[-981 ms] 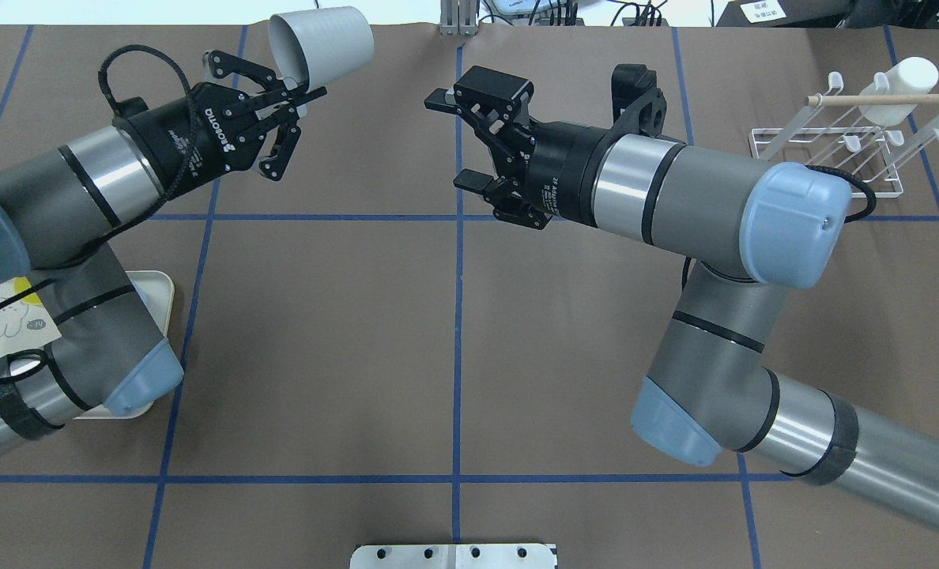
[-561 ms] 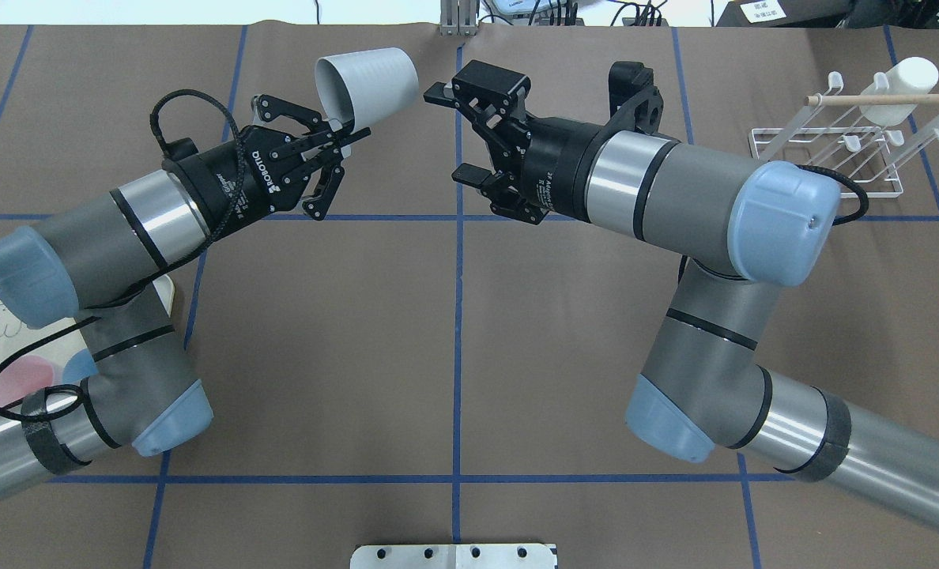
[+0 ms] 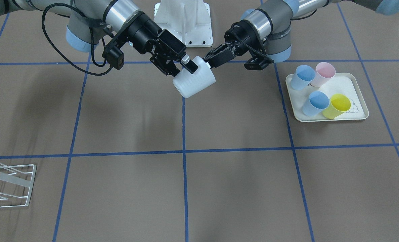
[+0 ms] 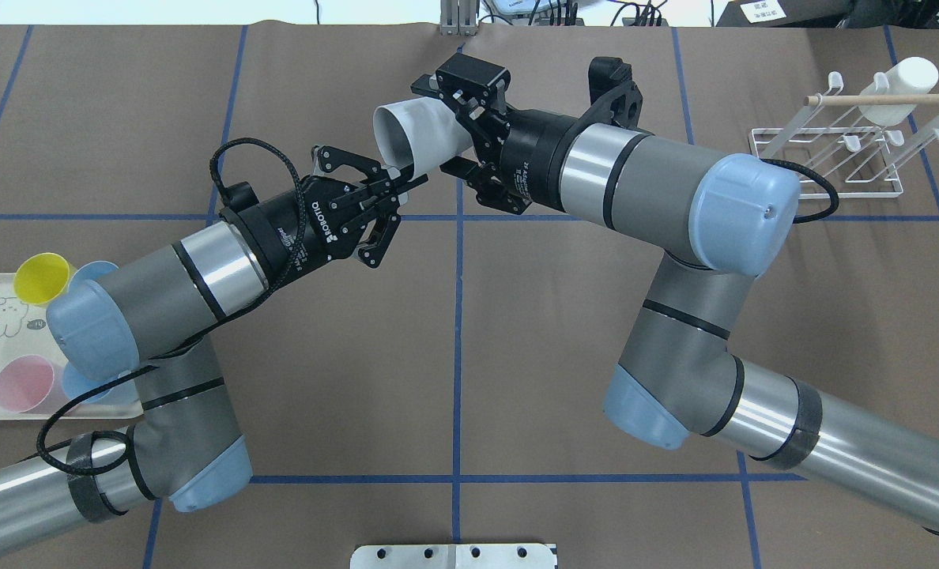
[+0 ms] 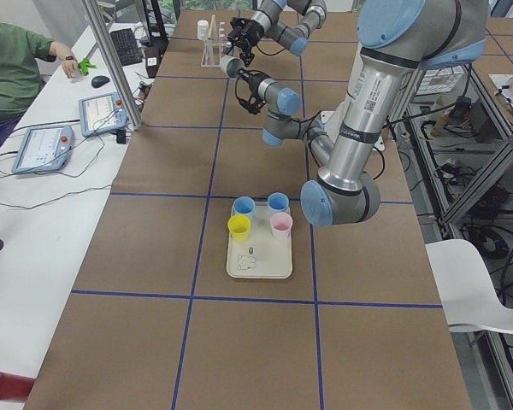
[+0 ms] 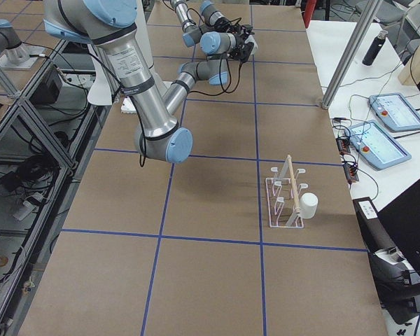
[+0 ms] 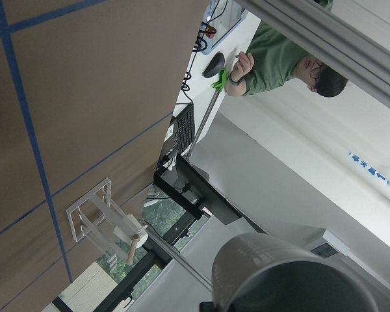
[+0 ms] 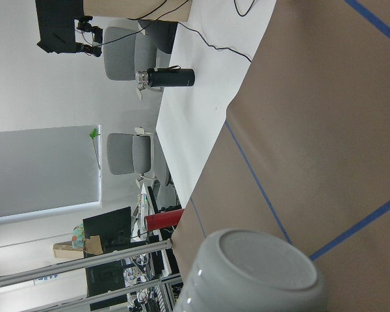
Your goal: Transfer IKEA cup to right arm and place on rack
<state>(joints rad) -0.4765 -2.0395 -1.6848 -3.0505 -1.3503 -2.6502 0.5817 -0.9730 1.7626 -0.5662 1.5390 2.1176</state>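
The white IKEA cup point(image 4: 418, 134) hangs on its side above the table's far centre, also visible in the front view as the cup point(image 3: 194, 82). My left gripper point(image 4: 410, 172) is shut on the cup's rim, one thin finger inside the mouth. The right arm's black gripper point(image 4: 440, 125) is open, its thick fingers point(image 4: 426, 83) straddling the cup's closed end. The left wrist view shows the cup's wall point(image 7: 286, 279), and the right wrist view shows its base point(image 8: 260, 273). The white wire rack point(image 4: 825, 170) stands at the far right.
A white cup point(image 4: 904, 87) sits on one of the rack's pegs. The cream tray point(image 3: 350, 87) at my left holds a yellow cup point(image 3: 337, 106), a pink cup point(image 3: 323, 74) and two blue ones. A person in green point(image 5: 8, 68) sits beyond the table.
My left arm has carried the cup right, to the table's centre line. The right gripper has moved left, and its open fingers now enclose the cup's base.
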